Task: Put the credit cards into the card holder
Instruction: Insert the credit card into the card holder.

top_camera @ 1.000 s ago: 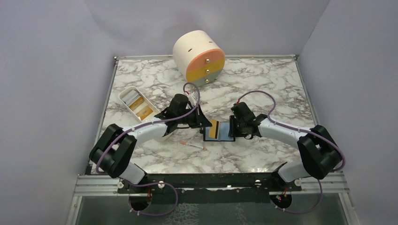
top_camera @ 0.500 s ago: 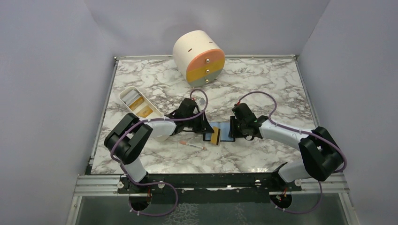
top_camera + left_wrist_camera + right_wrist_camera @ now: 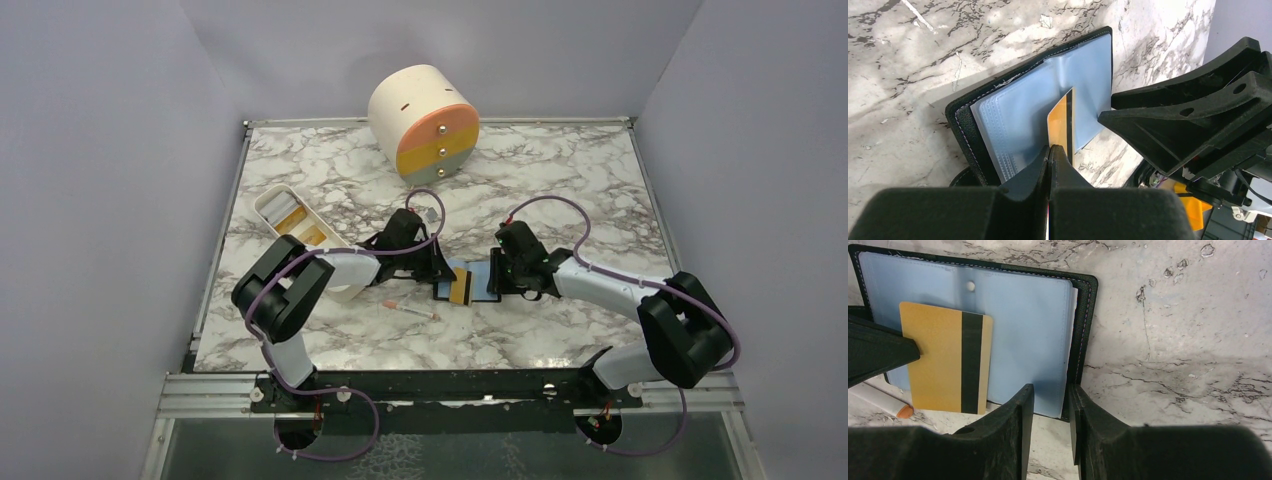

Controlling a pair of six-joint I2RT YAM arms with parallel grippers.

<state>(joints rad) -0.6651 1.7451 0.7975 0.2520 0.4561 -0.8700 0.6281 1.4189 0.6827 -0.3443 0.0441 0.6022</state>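
One card holder (image 3: 1023,310), one striped gold card (image 3: 945,357), one tray (image 3: 262,205), one stick (image 3: 410,312), one drawer drum (image 3: 420,120).

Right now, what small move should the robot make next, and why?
Probably the left gripper should slide the orange card edge-first into a sleeve of the card holder. It pinches the card over the open sleeves, not yet inside; the right gripper sits at the holder's edge.
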